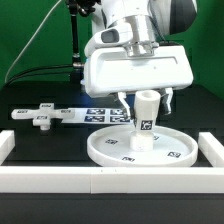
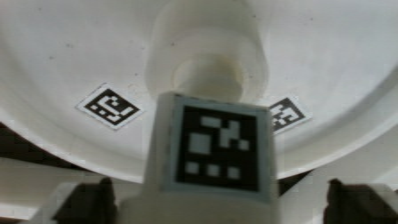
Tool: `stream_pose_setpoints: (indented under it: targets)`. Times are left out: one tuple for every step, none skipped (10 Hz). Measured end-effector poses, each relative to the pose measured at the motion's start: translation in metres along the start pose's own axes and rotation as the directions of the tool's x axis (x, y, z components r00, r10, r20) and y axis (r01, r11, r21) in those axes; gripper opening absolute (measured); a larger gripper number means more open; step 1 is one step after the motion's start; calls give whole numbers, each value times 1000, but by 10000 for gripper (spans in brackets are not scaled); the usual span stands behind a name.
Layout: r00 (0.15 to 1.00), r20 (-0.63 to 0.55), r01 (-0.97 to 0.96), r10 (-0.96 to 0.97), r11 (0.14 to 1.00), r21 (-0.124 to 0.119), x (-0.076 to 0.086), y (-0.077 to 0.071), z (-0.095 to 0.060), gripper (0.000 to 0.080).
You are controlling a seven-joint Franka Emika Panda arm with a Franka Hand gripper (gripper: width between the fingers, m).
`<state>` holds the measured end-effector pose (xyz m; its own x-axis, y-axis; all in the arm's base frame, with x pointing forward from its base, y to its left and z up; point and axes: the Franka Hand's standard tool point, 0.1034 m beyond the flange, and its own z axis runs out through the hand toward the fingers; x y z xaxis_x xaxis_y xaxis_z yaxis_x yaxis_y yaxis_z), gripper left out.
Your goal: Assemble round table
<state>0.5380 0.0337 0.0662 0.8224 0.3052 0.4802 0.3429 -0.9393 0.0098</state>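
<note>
At the far left of the exterior view, a white border rail (image 1: 5, 145) is cut off by the frame edge, so only its end shows. Just right of it, at middle left, the cross-shaped piece (image 1: 39, 116) lies flat on the black counter (image 1: 45, 142), its right arm touching or nearly touching the marker board. Its small dark tags are too small to read. Next to the right lies the marker board (image 1: 98, 114), its right end hidden behind the post and one finger of the claw. A long rail (image 1: 110, 182) runs along the lower edge.

Right of centre, the disc (image 1: 104, 151) rests on the counter. It is white, wide and shallow with a raised rim, and has small square tags on its floor. The post (image 1: 146, 112) stands upright at its middle, short and thick, with a tag (image 1: 145, 126) on its near side. It is seated in the disc. The claw (image 1: 147, 103) straddles the post's upper part and is released, one finger on each side with a gap showing. A white wrist housing (image 1: 135, 68) hides the finger roots. Another rail (image 1: 212, 150) stands at far right.

In the wrist view, the post (image 2: 217, 150) fills the middle, its tag large and blurred. The disc (image 2: 71, 60) lies beyond it, with two tags beside the post. Dark fingers (image 2: 80, 203) flank the post, cropped by the frame.
</note>
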Motion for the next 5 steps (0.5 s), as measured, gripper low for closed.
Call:
stream_pose_setpoints:
  targets:
    - [1000,-1,5,-5,1000,-5,3,2,-5,635]
    - [1000,-4,10,-10,1000,-12,5,4,-10,645]
    - [1000,1,15,-15,1000,-16,7,7,-15,645]
    - [1000,5,19,-19,1000,-24,11,14,-22,649]
    - [1000,10,22,-22,999,-31,14,21,-27,649]
